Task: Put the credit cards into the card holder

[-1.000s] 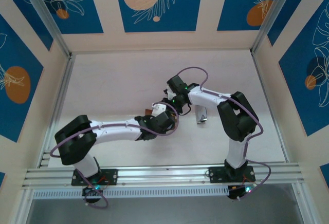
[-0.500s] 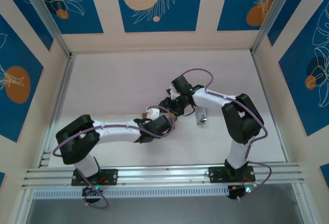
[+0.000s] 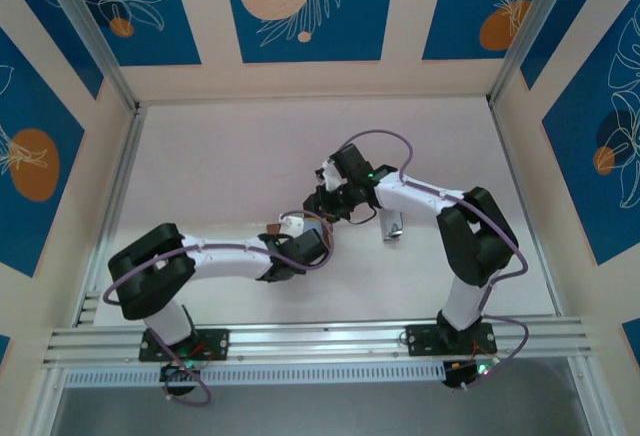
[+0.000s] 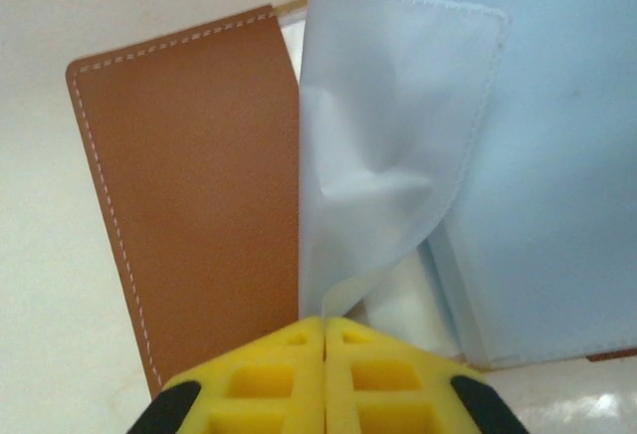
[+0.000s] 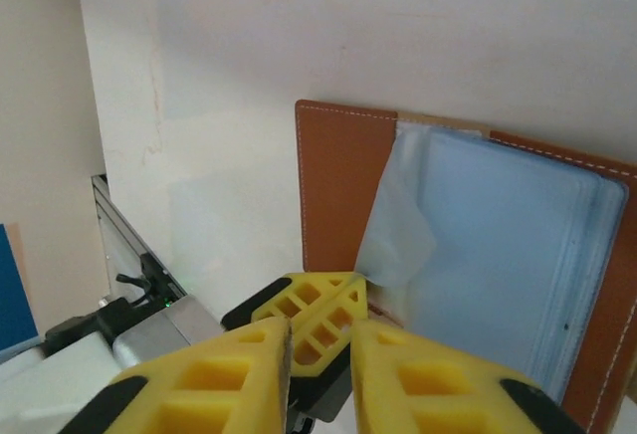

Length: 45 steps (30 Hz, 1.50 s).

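The card holder (image 4: pixel 189 205) lies open on the table, reddish-brown with pale stitching and bluish see-through sleeves (image 4: pixel 537 185) inside. My left gripper (image 4: pixel 325 323) is shut on the corner of one sleeve (image 4: pixel 378 155) and lifts it off the others. In the right wrist view, the right gripper (image 5: pixel 320 326) hovers just above the left gripper (image 5: pixel 328 300), near the holder's (image 5: pixel 333 185) edge. Its jaws stand slightly apart, and a thin grey edge lies along one finger's inner face. A silvery credit card (image 3: pixel 390 224) lies on the table under the right forearm. Both grippers meet mid-table (image 3: pixel 312 218).
White tabletop (image 3: pixel 230 156) surrounds the wallet, with patterned blue and cream walls at the back and sides. An aluminium rail (image 3: pixel 320 336) carries both arm bases at the near edge. The two arms cross close together over the middle.
The right gripper has risen higher above the left gripper and its jaws have narrowed. The left gripper has shifted slightly left, still pinching the sleeve.
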Tool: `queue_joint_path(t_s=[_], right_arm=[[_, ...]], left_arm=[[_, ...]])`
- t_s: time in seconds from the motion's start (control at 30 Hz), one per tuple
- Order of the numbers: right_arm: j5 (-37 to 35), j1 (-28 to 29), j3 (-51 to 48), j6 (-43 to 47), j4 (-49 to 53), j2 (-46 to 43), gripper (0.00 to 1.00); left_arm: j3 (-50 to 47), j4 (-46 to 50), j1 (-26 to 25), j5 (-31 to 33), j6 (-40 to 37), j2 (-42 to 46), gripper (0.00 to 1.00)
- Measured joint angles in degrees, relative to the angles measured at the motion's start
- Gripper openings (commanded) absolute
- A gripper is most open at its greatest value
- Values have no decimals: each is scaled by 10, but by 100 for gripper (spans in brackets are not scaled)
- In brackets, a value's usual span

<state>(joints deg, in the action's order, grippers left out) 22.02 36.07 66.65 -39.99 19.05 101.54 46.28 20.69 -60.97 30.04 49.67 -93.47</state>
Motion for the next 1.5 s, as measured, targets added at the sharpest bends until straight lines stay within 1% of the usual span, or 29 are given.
queue_joint_path(t_s=[0.03,0.13,0.27,0.5,0.63,0.77,0.93,1.1,1.2,1.3,1.4,1.5], right_arm=[[-4,2,4,0,1,8,12],[-17,10,8,-1,8,31,6],[-37,18,8,-1,24,64,2],[-70,27,9,-1,45,95,1],[-79,29,14,-1,48,96,1],[-79,29,15,-1,48,97,1],[-80,29,18,-1,52,97,1],[-83,29,21,0,60,97,0],[-85,29,22,0,61,97,1],[-85,29,22,0,61,97,1],[-86,29,22,0,61,97,1],[-86,29,22,0,61,97,1]], left_arm=[[-1,2,0,-1,0,2,6],[-5,1,0,-1,2,9,8],[-17,-1,0,-1,6,24,9],[-24,-1,0,1,6,53,14],[-30,12,0,17,10,82,24],[-31,43,0,39,30,94,28],[-35,92,3,58,69,94,29],[-45,120,28,60,83,100,29],[-44,137,38,61,69,136,29],[-16,160,39,60,39,178,29],[48,176,39,56,0,193,29],[111,176,39,37,-35,182,28]])
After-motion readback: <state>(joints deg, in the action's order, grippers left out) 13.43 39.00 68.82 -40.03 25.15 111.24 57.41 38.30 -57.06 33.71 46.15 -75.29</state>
